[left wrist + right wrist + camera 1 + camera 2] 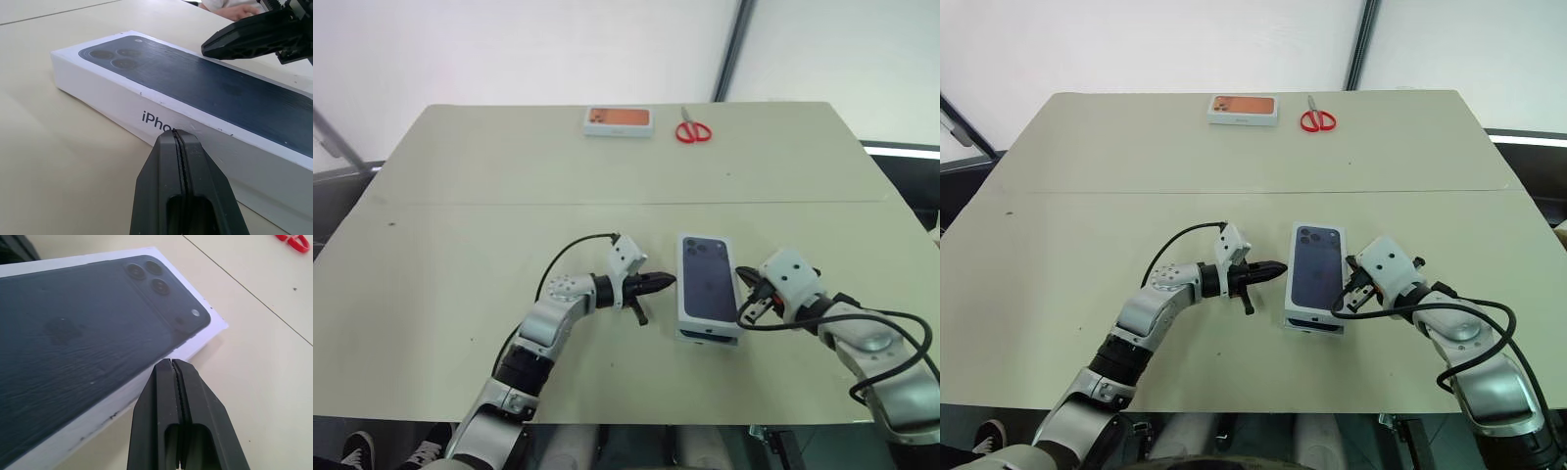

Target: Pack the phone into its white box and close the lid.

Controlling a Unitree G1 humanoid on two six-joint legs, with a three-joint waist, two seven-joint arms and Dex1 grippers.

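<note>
The lid sits between both sets of fingers, left and right, each pressed together, empty; rigid, slick cardboard, best pressed on its side walls

Head cameras look down over the table; both wrist cameras sit close, sharing the lid from opposite sides.

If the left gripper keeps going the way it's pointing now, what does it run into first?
Most likely the long white side wall of the lid, closed over the box. The left gripper, jaws shut, points straight at that wall with bare table between; the remaining gap is hard to judge.
</note>
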